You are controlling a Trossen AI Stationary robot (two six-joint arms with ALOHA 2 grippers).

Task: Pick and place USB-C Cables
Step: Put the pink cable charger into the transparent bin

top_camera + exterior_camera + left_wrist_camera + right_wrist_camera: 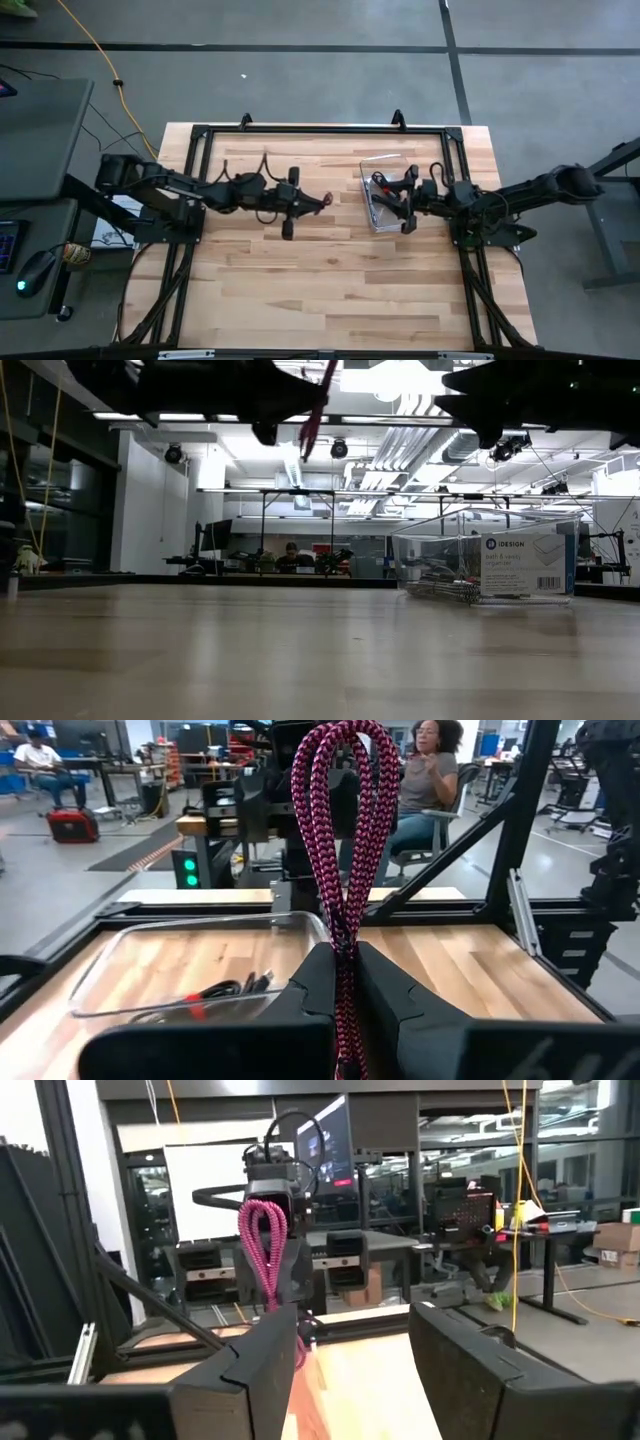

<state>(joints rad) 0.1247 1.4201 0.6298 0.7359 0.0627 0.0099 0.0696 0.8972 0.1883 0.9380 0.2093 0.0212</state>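
Two arms reach in over the wooden bench (pixel 330 290), facing each other across its middle. Left pincer (pixel 312 203) sits raised near bench centre, fingers clamped on the magenta-red cable (pixel 322 200). High view gives only a short reddish sliver past the fingertips; left wrist view shows far more: a braided magenta-and-black bundle (pixel 342 850) folded into a tall loop, pinched low between the two dark fingers (pixel 300 990), loop standing up past them. Low view catches its tip (pixel 315 410) hanging off the dark arm well above the bench surface.

Right pincer (pixel 408 200) hovers over the clear plastic box (pixel 372 163) on the right half of the bench. Right wrist view shows its fingers (pixel 270 1350) spread wide, nothing between them, and across the gap the left pincer holding the magenta loop (pixel 263 1245).

Box contents differ by view: high view shows a dark tangle with a red fleck; left wrist view shows black cables (pixel 215 992) with a red spot lying on the box floor; low view shows a grey bundle (pixel 440 588) against the near wall, beside a white label (pixel 525 565)

People sit at desks in the room beyond
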